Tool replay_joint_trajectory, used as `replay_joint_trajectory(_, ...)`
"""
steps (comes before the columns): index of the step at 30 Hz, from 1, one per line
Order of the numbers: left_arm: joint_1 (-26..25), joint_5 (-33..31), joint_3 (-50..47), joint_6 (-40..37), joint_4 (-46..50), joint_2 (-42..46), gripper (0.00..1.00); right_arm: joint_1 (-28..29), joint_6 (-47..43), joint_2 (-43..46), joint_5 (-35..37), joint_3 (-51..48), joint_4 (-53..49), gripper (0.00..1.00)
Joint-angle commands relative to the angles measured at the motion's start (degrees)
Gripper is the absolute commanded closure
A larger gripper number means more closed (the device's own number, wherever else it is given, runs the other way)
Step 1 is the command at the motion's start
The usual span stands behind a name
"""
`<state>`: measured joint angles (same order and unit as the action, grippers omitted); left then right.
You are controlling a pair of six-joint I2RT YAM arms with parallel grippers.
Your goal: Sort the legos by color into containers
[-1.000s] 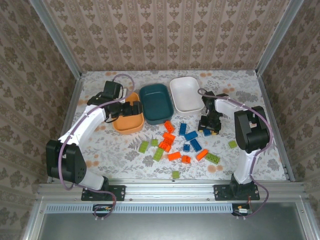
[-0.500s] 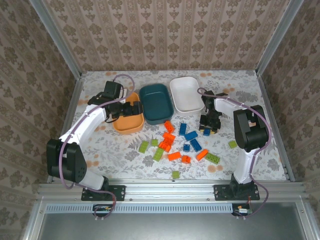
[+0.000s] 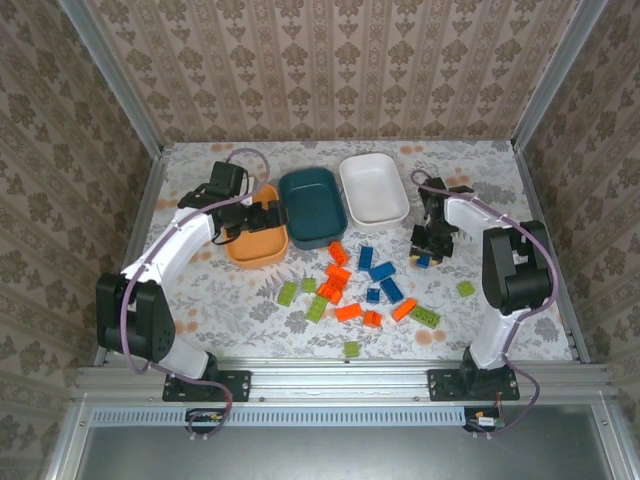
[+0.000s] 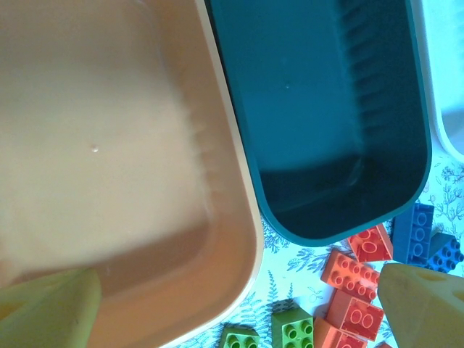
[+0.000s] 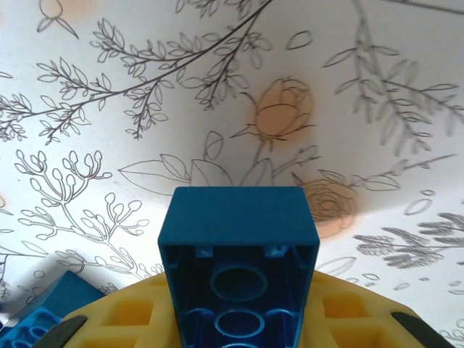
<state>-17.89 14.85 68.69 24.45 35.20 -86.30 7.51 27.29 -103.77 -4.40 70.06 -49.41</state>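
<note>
You're barely starting: orange dish [image 3: 255,248], teal dish [image 3: 312,205] & white dish [image 3: 372,188] are all looking empty, w/ the legos [image 3: 338,275] lying scattered on the table [image 3: 230,290] betw. the arms. Your right gripper [image 3: 428,252] is clenching a blue brick [image 5: 238,246] just right of the pile. Your left gripper [image 3: 265,217] is hanging released over the orange dish. Nearly everything's left to sort.

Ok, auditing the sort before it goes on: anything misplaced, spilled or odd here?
Nothing stands out. The orange plastic dish, dark teal plastic dish and white plastic dish sit upright, empty; the right pincer grips a small blue plastic brick.
</note>
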Motion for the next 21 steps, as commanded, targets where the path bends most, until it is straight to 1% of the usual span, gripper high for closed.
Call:
replay_joint_trajectory(1, 0.3, 1.4, 1.6, 1.2, -1.1, -1.0, 0.00, -1.5, 1.5, 4.5, -1.5, -0.6, -1.2, 0.75)
replay_joint_trajectory(7, 0.0, 2.2, 2.1, 1.4, -1.0, -1.5, 0.00, -2.8, 2.9, 8.8, -3.4, 5.7, -5.0, 0.75)
replay_joint_trajectory(11, 0.0, 2.5, 2.0, 1.2, -0.8, -1.5, 0.00, -2.5, 4.9, 7.0, -6.4, 14.2, -5.9, 0.75)
replay_joint_trajectory(15, 0.0, 2.7, 2.1, 1.2, -0.5, -1.3, 0.00, -0.5, 5.8, 0.2, -8.2, 25.0, -6.7, 0.76)
replay_joint_trajectory(21, 0.2, 2.8, 2.5, 0.6, 1.2, -0.5, 0.00, 3.2, 4.2, -15.0, -8.7, 42.9, -11.5, 0.76)
